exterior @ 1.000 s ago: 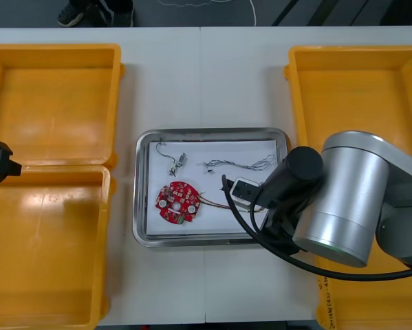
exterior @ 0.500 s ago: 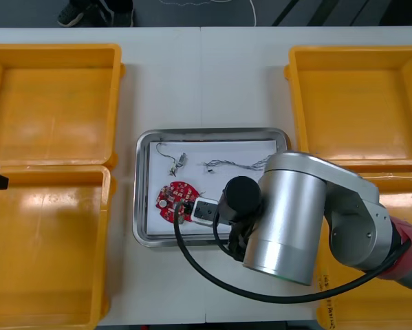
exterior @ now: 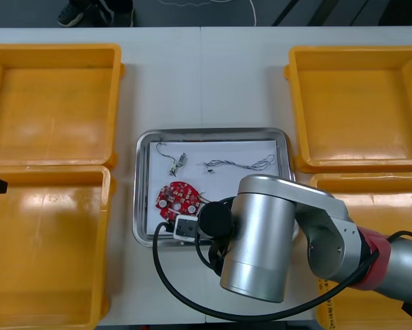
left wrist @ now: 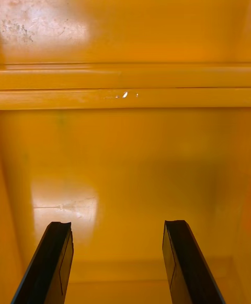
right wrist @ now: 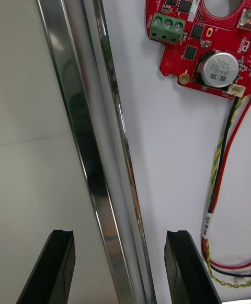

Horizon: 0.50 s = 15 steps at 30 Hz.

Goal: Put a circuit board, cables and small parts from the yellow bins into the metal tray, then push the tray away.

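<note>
The tray (exterior: 212, 130) sits mid-desk (exterior: 206, 69) between the yellow bins (exterior: 47, 240), its long axis running left to right. It already holds the red board (exterior: 178, 201) at its near left, a thin cable (exterior: 236, 164) and a small metal part (exterior: 181, 159) toward the far side. A red and yellow cable (right wrist: 222, 178) trails from the board along the white floor. So I take loading to be done and the push to be the step in hand.

The right arm reaches across the near edge of the tray. Its wrist view shows the right gripper (right wrist: 119, 236) spread wide and holding nothing, astride the tray's near rim (right wrist: 94, 152). One finger is on the near side over bare desk, the other on the far side over the white floor, close to the red and yellow cable. I cannot tell whether either finger touches the rim.

What matters for the push is that the tray lies on the far side of this gripper, with open desk beyond its far rim. The gripper stands about at the near rim's middle, so a straight shove may slide the tray square rather than swing it.

The left gripper (left wrist: 117, 225) waits well off to the left, also spread, over a yellow bin. The right arm is plainly the nearer.
</note>
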Available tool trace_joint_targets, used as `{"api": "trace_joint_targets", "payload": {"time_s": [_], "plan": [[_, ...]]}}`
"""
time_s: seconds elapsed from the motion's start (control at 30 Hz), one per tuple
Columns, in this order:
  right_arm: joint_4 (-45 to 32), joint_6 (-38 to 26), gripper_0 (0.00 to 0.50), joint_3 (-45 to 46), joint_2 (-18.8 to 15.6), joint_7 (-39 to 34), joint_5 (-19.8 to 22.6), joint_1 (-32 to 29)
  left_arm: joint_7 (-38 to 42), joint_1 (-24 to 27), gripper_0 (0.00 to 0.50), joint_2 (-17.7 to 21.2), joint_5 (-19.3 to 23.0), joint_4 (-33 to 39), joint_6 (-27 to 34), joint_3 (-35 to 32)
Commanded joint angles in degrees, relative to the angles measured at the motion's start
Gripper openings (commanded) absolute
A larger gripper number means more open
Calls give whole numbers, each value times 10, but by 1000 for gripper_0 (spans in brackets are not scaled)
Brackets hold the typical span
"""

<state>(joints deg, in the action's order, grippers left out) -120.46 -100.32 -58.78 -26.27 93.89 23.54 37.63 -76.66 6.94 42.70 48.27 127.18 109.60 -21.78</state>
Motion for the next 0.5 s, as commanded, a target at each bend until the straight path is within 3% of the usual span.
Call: {"api": "trace_joint_targets", "payload": {"time_s": [0.03, 0.5], "plan": [[13, 13, 497, -13, 22, 27, -12, 20, 4, -11, 500, 25, 3, 18, 4, -18], [27, 20, 498, -53, 25, 38, -34, 19, 4, -11, 500, 25, 3, 18, 4, -18]]}}
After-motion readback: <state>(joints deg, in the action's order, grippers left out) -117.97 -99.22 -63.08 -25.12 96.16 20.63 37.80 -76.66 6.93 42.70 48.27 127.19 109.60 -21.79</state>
